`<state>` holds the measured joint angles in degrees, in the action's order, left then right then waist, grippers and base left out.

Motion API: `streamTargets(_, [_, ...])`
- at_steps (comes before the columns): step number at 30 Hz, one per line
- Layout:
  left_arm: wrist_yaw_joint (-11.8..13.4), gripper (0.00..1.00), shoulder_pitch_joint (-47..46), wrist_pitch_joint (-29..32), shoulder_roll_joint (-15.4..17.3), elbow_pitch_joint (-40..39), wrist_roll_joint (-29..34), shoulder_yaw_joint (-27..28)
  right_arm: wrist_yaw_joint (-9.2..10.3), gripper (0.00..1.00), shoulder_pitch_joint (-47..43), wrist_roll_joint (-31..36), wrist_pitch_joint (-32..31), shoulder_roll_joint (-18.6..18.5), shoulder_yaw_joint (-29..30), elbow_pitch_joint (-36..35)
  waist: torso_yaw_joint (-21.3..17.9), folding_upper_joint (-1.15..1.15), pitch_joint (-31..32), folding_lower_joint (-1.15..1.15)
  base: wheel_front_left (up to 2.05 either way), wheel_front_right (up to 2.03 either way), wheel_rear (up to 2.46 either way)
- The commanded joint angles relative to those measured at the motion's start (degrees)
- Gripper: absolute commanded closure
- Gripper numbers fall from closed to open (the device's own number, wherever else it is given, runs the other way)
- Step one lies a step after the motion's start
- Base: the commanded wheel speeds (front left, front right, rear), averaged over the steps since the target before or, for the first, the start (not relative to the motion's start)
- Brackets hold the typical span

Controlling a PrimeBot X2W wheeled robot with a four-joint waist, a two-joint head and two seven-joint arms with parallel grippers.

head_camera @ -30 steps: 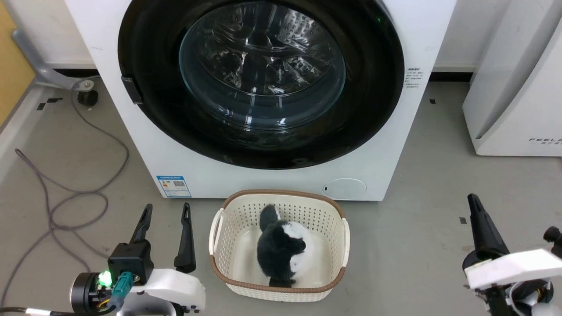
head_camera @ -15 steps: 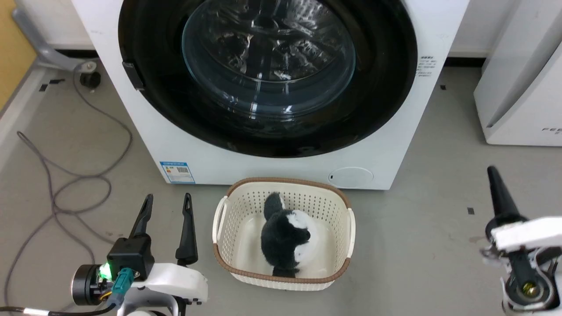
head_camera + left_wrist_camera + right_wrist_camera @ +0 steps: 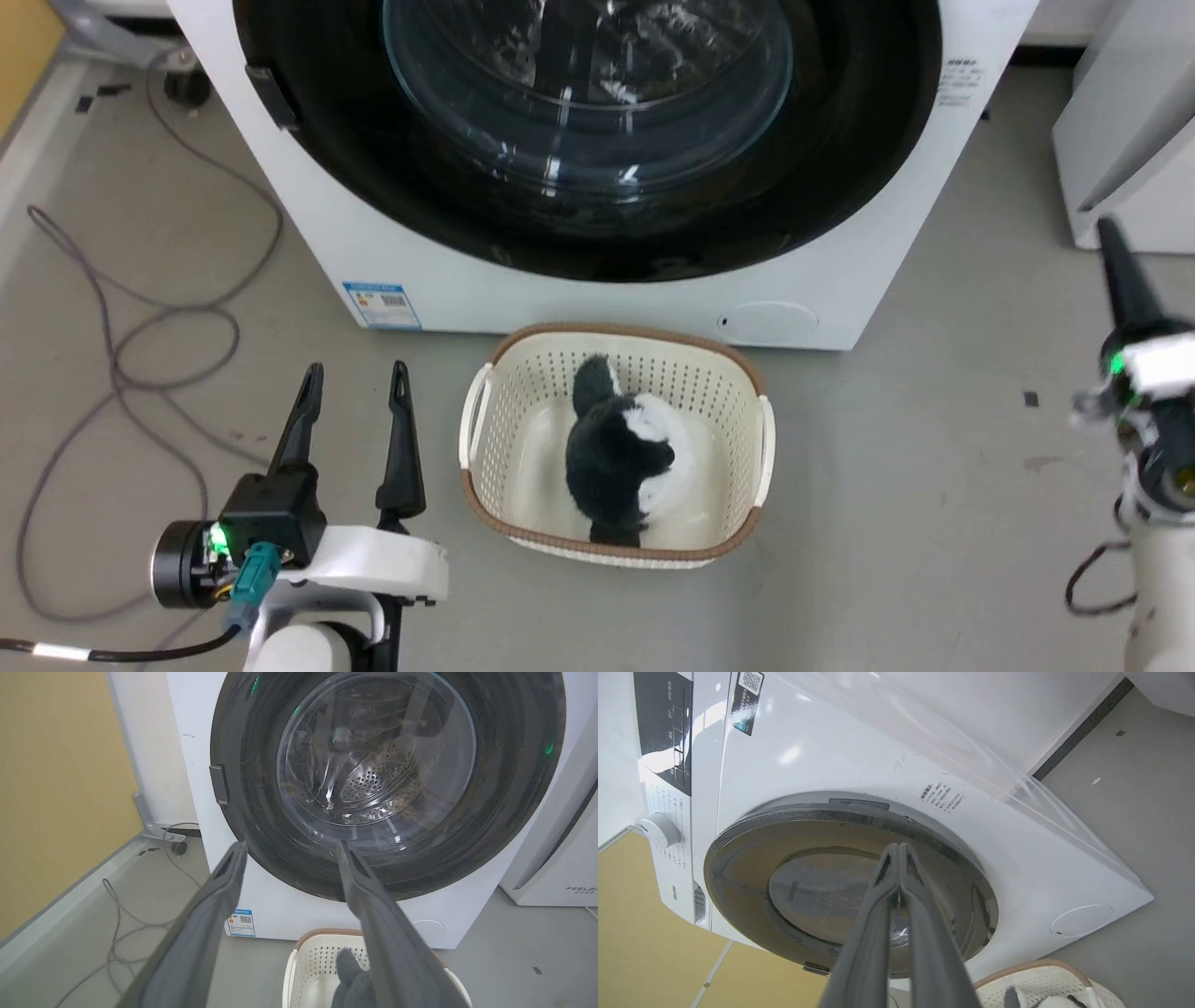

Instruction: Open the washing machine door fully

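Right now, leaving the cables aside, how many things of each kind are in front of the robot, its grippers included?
Machines: 2, the washing machine and the white appliance beside it
Baskets: 1, the basket on the floor
Toys: 1, the soft toy inside the basket
Grippers: 2, the left gripper open, the right gripper shut
Total: 6

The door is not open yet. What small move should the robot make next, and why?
Probably advance the right end effector toward the right rim of the washing machine door. The door lies shut against the washing machine, and this end effector, fingers together, points at it without touching. The left end effector hovers open, lower, beside the basket.
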<state>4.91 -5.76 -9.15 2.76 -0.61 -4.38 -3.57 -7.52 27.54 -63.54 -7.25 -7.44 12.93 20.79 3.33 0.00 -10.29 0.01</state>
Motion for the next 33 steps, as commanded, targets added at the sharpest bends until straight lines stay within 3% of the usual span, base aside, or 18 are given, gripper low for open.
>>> streamTargets(1, [0.45, 0.0, -1.17, -0.65, 0.07, -0.55, -0.71, -0.42, 0.01, 1.0, 3.63, -2.54, -0.32, -1.07, 0.71, 1.35, 0.39, 0.0, -1.4, -0.01, 0.0, 0.0, 0.0])
streamTargets(11, [1.19, 0.0, -2.86, -1.73, 0.08, -0.89, -1.67, -1.04, 0.01, 1.0, 14.22, -6.73, -1.28, -3.82, 0.33, 7.2, 1.11, 0.0, -4.6, -0.01, 0.0, 0.0, 0.0])
streamTargets(33, [3.54, 0.0, -6.01, -4.36, 0.1, -1.41, -4.86, -3.9, 0.03, 1.0, 40.05, -12.33, -8.23, -11.06, -7.89, 27.52, 5.49, 0.0, -10.54, -0.01, 0.0, 0.0, 0.0])
